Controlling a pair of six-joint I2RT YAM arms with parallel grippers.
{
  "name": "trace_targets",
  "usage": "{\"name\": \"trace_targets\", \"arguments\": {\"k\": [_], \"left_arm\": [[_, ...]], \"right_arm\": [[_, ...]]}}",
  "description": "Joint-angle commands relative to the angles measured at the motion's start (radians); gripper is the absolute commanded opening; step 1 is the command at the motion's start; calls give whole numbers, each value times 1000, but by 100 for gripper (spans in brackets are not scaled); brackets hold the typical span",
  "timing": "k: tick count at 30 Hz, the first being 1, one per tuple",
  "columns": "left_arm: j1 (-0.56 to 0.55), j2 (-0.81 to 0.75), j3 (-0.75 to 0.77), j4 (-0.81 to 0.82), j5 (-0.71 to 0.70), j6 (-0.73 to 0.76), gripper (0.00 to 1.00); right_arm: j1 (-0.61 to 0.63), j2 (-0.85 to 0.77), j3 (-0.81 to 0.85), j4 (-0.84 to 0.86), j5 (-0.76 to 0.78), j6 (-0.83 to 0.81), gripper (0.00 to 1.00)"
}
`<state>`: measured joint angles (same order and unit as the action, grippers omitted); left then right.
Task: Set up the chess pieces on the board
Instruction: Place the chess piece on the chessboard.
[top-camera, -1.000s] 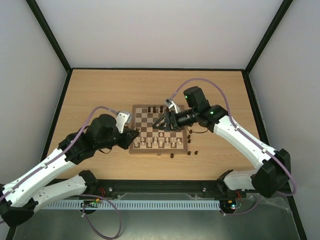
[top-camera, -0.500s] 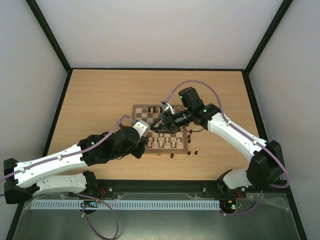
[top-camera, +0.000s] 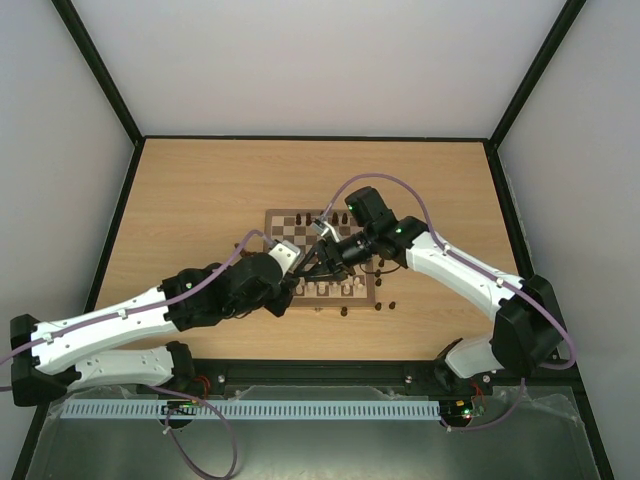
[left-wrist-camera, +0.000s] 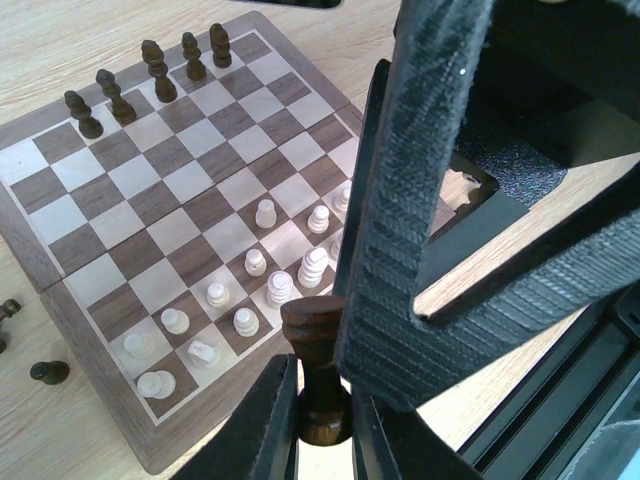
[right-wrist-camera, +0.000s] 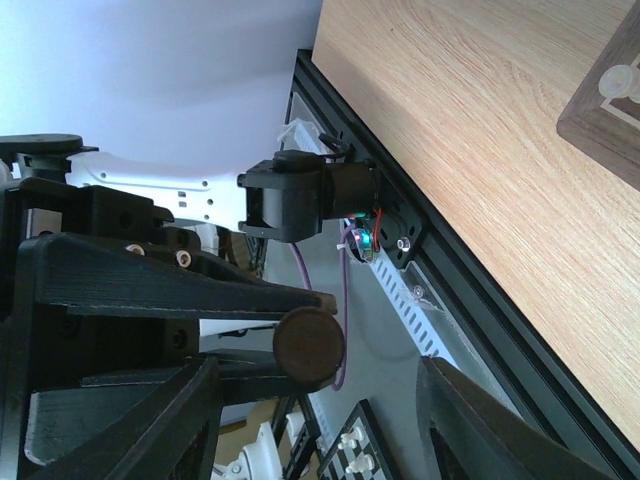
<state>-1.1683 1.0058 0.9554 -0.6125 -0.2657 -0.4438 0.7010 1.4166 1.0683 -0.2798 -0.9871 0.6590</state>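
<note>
The board (top-camera: 322, 232) lies mid-table and also shows in the left wrist view (left-wrist-camera: 150, 210). Several dark chess pieces (left-wrist-camera: 155, 72) stand along its far row and cream chessmen fill the near rows. My left gripper (left-wrist-camera: 322, 398) is shut on a dark brown chess piece (left-wrist-camera: 316, 350), held tilted well over above the board's near edge. In the top view it (top-camera: 293, 280) meets my right gripper (top-camera: 308, 266). In the right wrist view my right gripper (right-wrist-camera: 318, 368) is open, its jaws either side of that piece's round end (right-wrist-camera: 309, 347) without touching it.
Loose dark pieces lie on the table right of the board (top-camera: 380, 268) and in front of it (top-camera: 344, 312), (top-camera: 392, 303); two more show in the left wrist view (left-wrist-camera: 48, 372). The table's black front rail (right-wrist-camera: 470, 290) is well nearer me than the grippers.
My left arm swung right to the board's near edge with the dark piece. My right gripper moved left and toward me until its open jaws flank that piece.
</note>
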Motion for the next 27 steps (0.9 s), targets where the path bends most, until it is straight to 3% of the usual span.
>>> {"name": "trace_targets", "arguments": {"k": [1,8,21,24,27], "left_arm": [[-6,6,19,44,11,15,5],[-8,-5,15,59,44,19,5],[-13,-9,12,51,18,14,6],[-13,-17,13,47,-14,-2,17],[-13,-46,11,48,-51,-22,35]], "right_arm": [[13,11,-3,16,-29,8,53],[14,28,1,21,-27,8,48],[15,31,4,27,-28,8,13],[15,22,0,51,-24,33,11],[13,10,1,92,-20,73,11]]}}
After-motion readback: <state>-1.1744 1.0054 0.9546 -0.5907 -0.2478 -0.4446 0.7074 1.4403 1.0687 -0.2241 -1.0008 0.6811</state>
